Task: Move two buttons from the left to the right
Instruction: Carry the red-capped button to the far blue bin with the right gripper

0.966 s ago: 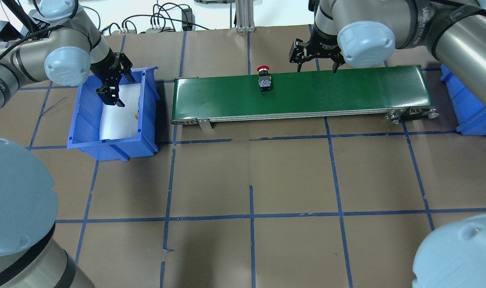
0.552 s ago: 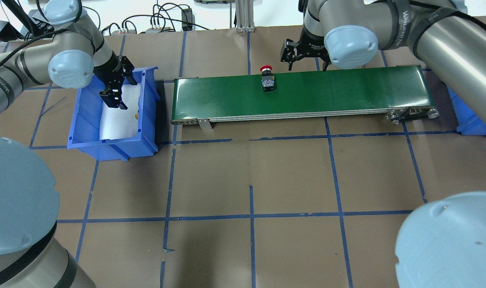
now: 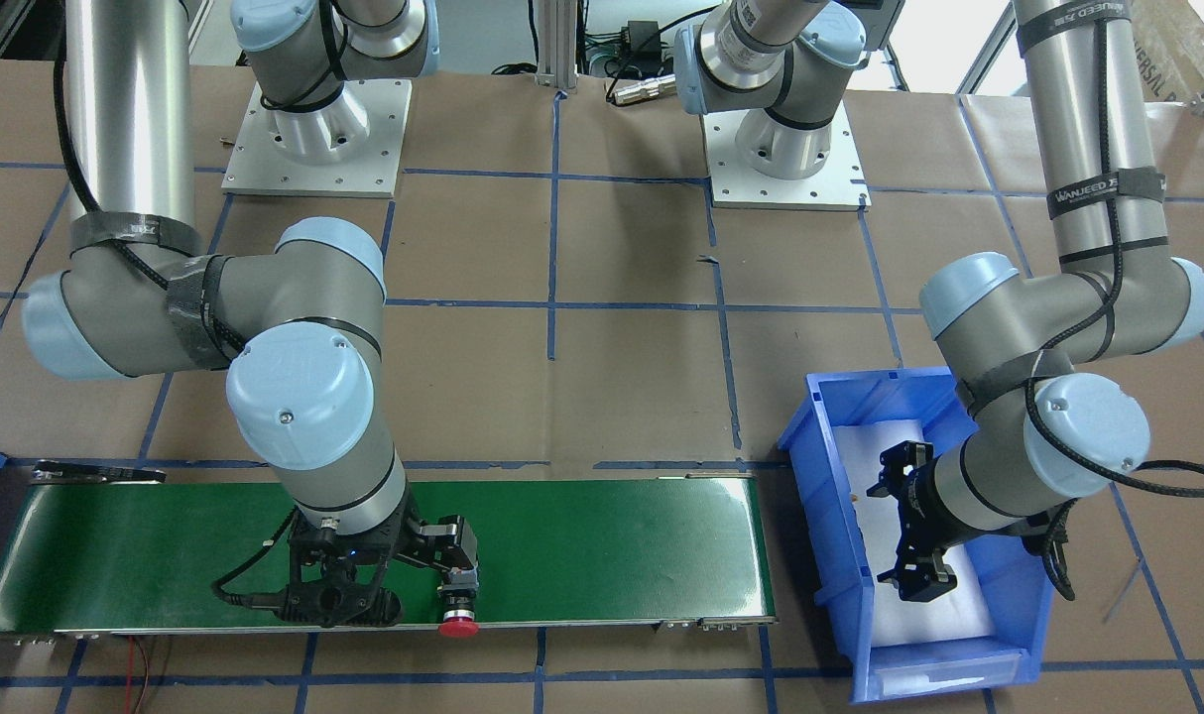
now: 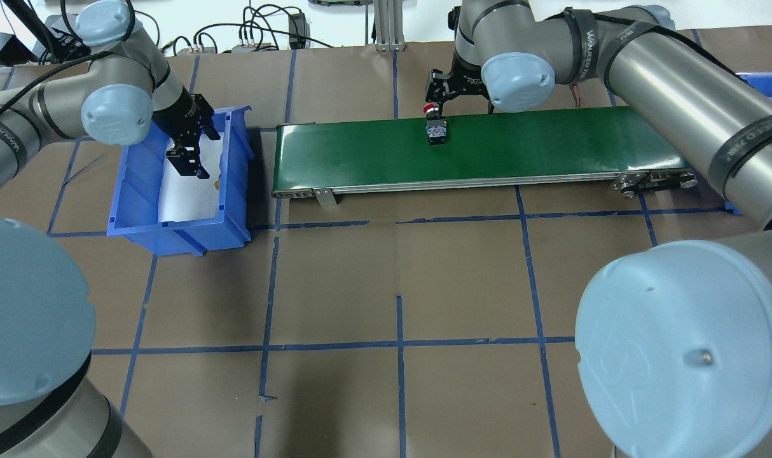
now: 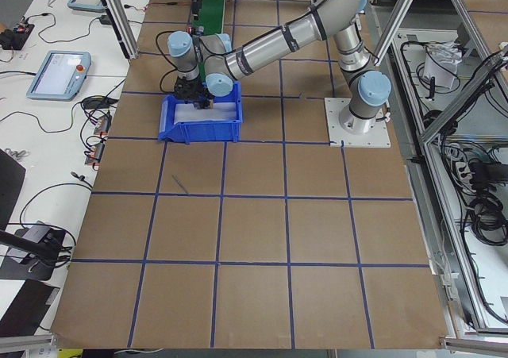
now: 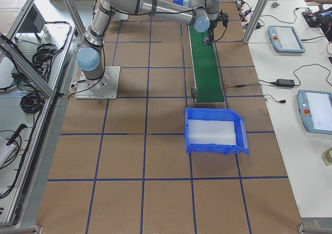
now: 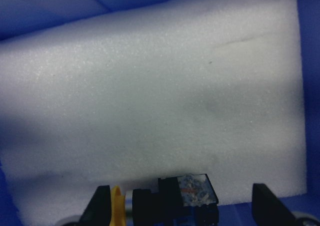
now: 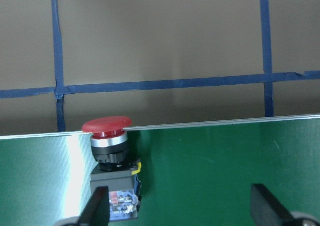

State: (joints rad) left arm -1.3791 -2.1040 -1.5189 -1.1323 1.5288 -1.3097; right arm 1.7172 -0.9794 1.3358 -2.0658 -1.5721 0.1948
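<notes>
The red button lies on the green belt, with its cap over the edge farthest from the robot. The right gripper hangs above it, jaws spread wide. The yellow button rests on white foam in the blue bin, beneath the left gripper, whose jaws are likewise apart.

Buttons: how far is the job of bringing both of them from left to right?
Done: the red button lies on the green conveyor belt, outside the left blue bin. In hand: the right gripper hangs open over it, not yet closed; the left gripper is open over the yellow button on the bin's foam. Left: neither button has reached the right bin, so both transfers remain.
</notes>
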